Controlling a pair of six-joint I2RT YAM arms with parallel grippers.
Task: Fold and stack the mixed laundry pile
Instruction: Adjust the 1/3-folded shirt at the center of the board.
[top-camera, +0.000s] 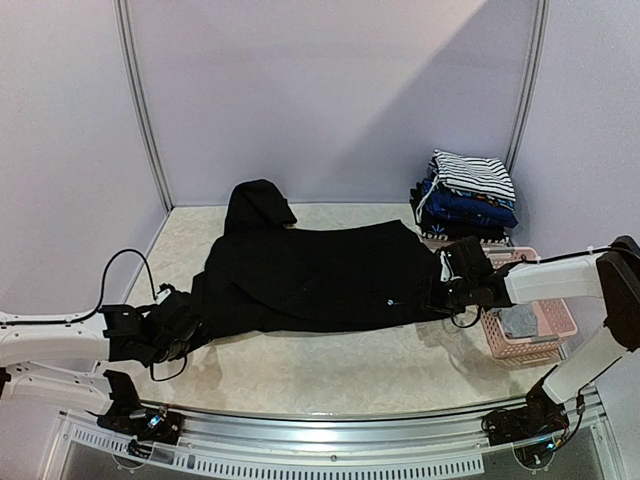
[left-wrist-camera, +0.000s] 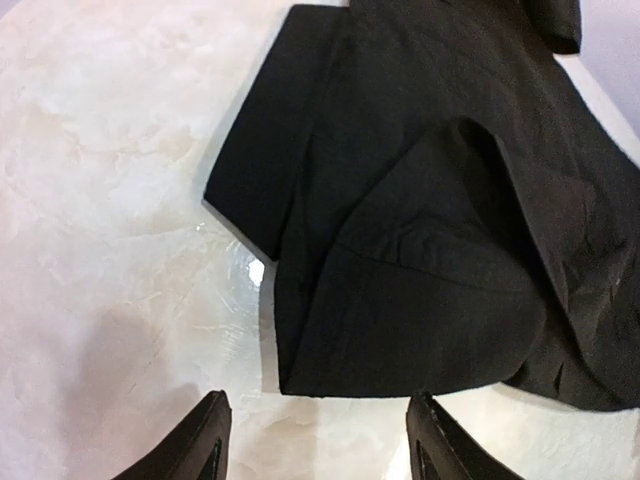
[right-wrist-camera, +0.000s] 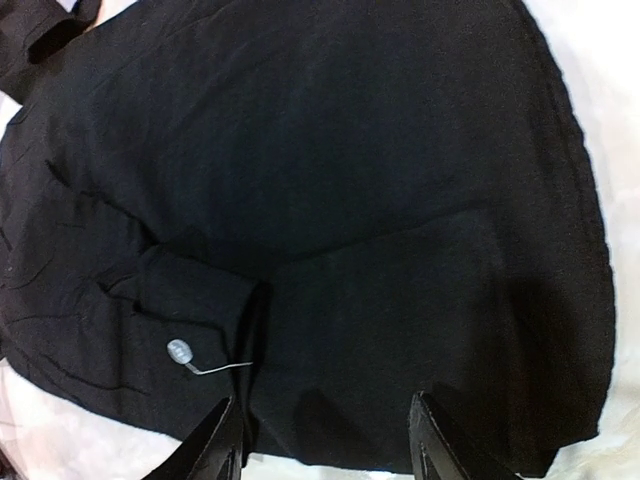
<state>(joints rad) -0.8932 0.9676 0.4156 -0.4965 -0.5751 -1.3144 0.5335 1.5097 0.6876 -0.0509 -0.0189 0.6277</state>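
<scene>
**Black cloth stretched between two open grippers: a one-layer pinch is the main risk**

Black and large, the garment (top-camera: 320, 275) runs from the left gripper (left-wrist-camera: 318, 400) to the right gripper (right-wrist-camera: 320, 400), one end at each. The biggest hazard, as I judge it, is an uneven lift. If either side catches only the top layer, the cloth would drag and the fold would come out skewed.

Ahead of the left jaws a loose flap (left-wrist-camera: 440, 270) lies doubled over the body. A pinch there could take the flap alone and leave the layer beneath on the table (left-wrist-camera: 100, 200).

Beyond the right gripper sits the folded stack (top-camera: 465, 205), topped by a striped garment (top-camera: 472, 175); a wide swing on that side could knock it. Just beside the same gripper, the pink basket (top-camera: 528, 352) holds a grey garment (top-camera: 520, 322), and a trailing hem might snag its rim.

Smallest of all, a pale button (right-wrist-camera: 178, 350) with a loose thread lies just outside one finger of the right jaws. A finger closing on it could slip or tug the thread.

The left jaws stand apart with nothing between them, their tips just short of the hem and over bare table. The right jaws are likewise parted, with black cloth under and ahead of them and no fold held. I cannot tell whether their tips press on the cloth.
</scene>
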